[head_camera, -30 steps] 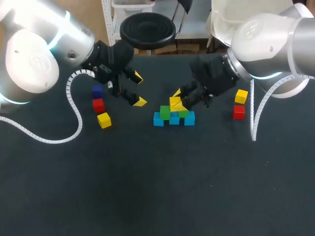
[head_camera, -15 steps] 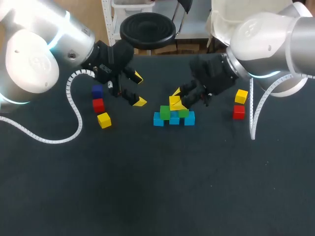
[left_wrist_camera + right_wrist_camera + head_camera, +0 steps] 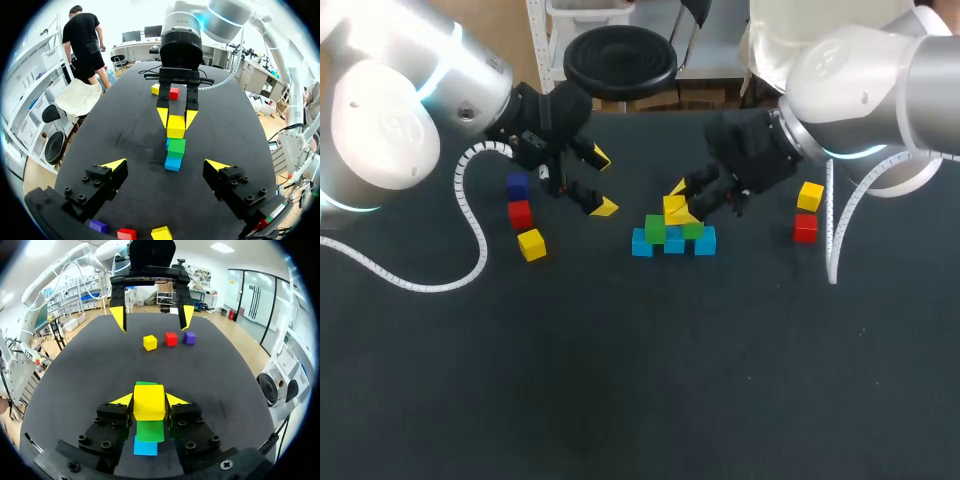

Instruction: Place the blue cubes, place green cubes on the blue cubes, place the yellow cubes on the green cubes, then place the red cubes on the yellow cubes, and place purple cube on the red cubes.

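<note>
Fingers of right gripper (image 3: pixel 149 400) tight on yellow cube (image 3: pixel 149 405); left gripper (image 3: pixel 166 165) wide apart, empty

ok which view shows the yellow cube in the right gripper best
Right wrist view: the yellow cube sits large in the right gripper, over a green cube. Left wrist shows it smaller; head view half hides it.

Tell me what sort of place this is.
Likely a robot test bench: black table, left gripper open, right gripper shut on a yellow cube over stacked green cubes and blue cubes.
</note>
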`<state>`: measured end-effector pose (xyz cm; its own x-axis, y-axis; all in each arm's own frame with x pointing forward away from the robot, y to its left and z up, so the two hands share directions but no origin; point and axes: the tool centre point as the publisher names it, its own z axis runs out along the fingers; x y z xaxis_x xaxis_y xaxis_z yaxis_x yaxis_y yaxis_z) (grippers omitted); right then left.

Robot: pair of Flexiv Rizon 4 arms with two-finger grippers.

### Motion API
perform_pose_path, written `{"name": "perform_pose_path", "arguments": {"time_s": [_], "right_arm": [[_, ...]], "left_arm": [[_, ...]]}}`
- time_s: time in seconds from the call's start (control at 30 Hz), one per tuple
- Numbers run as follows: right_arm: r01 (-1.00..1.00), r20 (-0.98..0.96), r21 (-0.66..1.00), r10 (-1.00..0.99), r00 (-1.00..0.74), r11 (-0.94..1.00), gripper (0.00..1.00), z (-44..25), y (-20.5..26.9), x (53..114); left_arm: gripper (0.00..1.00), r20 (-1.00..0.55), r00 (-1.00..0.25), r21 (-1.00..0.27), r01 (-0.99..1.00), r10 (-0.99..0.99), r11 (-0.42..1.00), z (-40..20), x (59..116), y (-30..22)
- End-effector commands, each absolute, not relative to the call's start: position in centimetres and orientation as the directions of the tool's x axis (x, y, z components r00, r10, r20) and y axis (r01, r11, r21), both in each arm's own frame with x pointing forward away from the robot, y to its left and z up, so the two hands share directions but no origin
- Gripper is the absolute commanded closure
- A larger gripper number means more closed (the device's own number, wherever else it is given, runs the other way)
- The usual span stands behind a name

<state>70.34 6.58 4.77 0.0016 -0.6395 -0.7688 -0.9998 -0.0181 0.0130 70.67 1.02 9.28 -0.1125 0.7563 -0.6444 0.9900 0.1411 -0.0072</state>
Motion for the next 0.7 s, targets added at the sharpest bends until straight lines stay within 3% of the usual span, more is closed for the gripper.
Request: {"name": "perform_pose_path", "arguments": {"time_s": [0.03,0.7], "right_arm": [[-1.000,-0.768,0.016,-0.640,0.001,-0.020,1.00,4.66,6.63,70.37],[-1.000,-0.769,0.010,-0.639,0.003,-0.017,1.00,4.31,6.60,70.92]], "left_arm": [[0.00,-0.649,-0.108,-0.004,0.990,0.753,0.139,9.19,70.60,1.15],[0.00,-0.649,-0.108,-0.004,0.990,0.753,0.139,9.19,70.60,1.15]]}}
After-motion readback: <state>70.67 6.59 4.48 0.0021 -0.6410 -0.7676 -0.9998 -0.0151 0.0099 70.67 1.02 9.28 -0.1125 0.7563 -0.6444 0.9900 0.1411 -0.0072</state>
